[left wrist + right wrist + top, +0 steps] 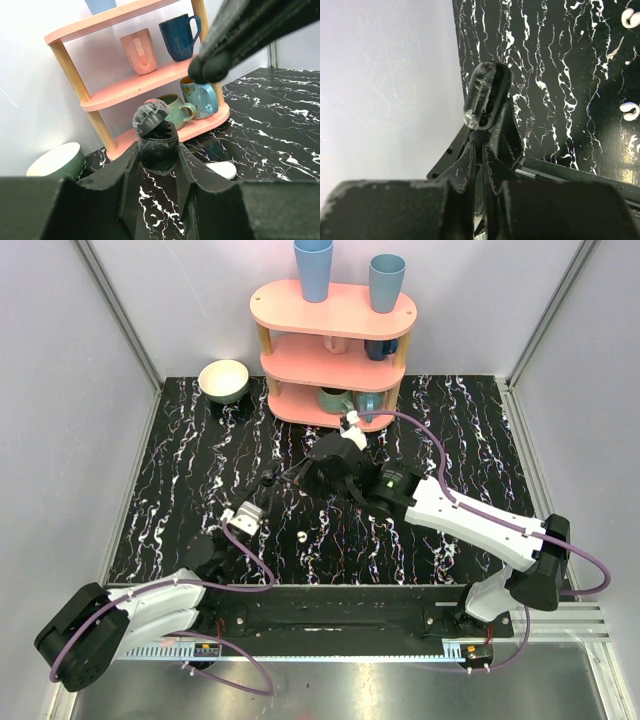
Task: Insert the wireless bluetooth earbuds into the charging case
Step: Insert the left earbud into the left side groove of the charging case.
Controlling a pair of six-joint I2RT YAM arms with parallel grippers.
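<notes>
**Left arm.** Your left gripper is closed. Its two black fingers hold the tape-wrapped charging case between them. Well ahead of that case and off to its left stands the round bowl, cream inside and dark green outside.

The small black rounded plastic charging case is held up above the black white-veined marble tabletop. In the left wrist view it sits gripped between the fingertips. You cannot tell from here whether its lid is up.

**Between the arms.** One tiny white glossy earbud rests on the tabletop, to the right of the left gripper and nearer the bases than the right gripper. It touches neither. The second bud lies on the tabletop too.

**Ahead of both grippers.** The pink three-tier shelf on wooden posts stands against the back wall. Two tall light-blue cups stand on its top tier. Ceramic mugs in pink, dark blue, green and a flowered pale blue fill the lower tiers.

**Right arm.** Your right gripper is closed, its fingers pressed flat together, with nothing visible in the grip. It sits above the tabletop just in front of the shelf's bottom tier and points toward the pale left wall.
</notes>
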